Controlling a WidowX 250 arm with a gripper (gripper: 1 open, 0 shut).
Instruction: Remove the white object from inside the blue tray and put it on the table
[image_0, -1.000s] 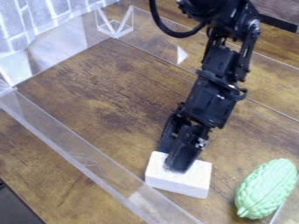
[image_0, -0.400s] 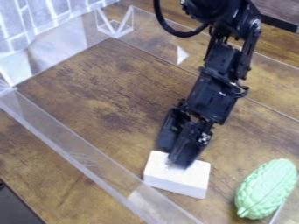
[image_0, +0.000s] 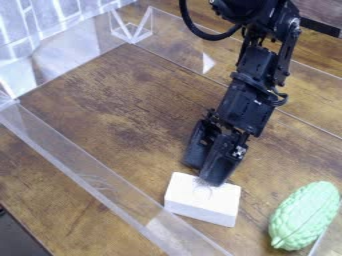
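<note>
The fingers (image_0: 215, 160), spread apart, hang just beyond the white block (image_0: 202, 199), which lies on the worn, wood-grained table (image_0: 114, 110) toward six o'clock. With the block apparently placed, the arm should rise straight up, avoiding its crisp edges. The bumpy green gourd (image_0: 306, 215) sits at four o'clock.

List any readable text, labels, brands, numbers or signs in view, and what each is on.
None readable.
White block: no lettering seen on the faces in view.
Green bumpy object: no lettering seen.
Robot arm: small pale marks, too small and blurred to tell whether they are text.
</note>
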